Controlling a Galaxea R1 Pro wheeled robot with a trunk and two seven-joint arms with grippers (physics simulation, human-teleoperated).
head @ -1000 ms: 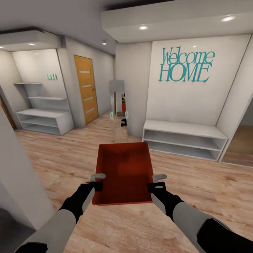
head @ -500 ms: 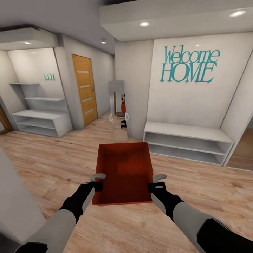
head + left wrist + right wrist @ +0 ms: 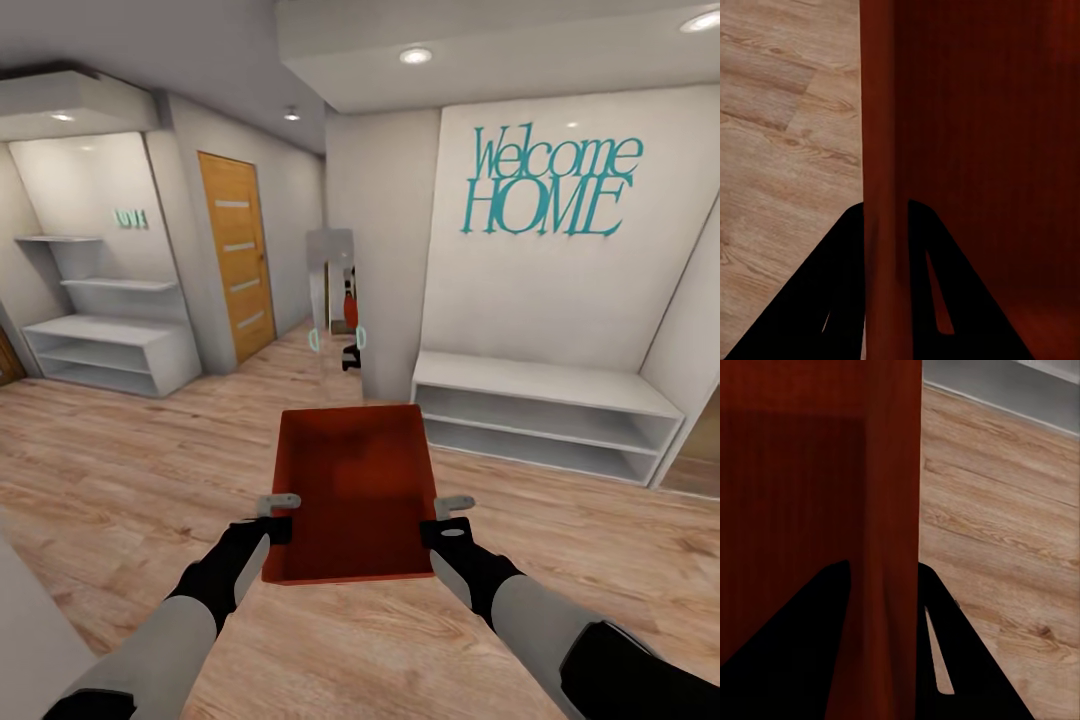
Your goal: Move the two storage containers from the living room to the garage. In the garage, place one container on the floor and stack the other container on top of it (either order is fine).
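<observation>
I carry one orange-red storage container point(image 3: 352, 490) level in front of me, above a light wood-plank floor point(image 3: 130, 470). My left gripper point(image 3: 280, 503) is shut on its left wall, my right gripper point(image 3: 453, 508) on its right wall. In the left wrist view the container wall point(image 3: 881, 150) runs between the dark fingers point(image 3: 832, 300). The right wrist view shows the other container wall point(image 3: 889, 495) pinched between its fingers point(image 3: 945, 652). The bin is empty. The second container is out of view.
A white low shelf bench point(image 3: 545, 415) stands ahead right under a teal "Welcome HOME" sign point(image 3: 550, 185). Another white shelf unit point(image 3: 105, 345) stands at the left. A wooden door point(image 3: 238, 255) and a narrow hallway with a mirror point(image 3: 335, 290) lie ahead.
The whole view has shifted: the shelves, door and sign have slid outward and the near left wall has slid toward the lower left corner, so I have rolled forward. The container stays held as before.
</observation>
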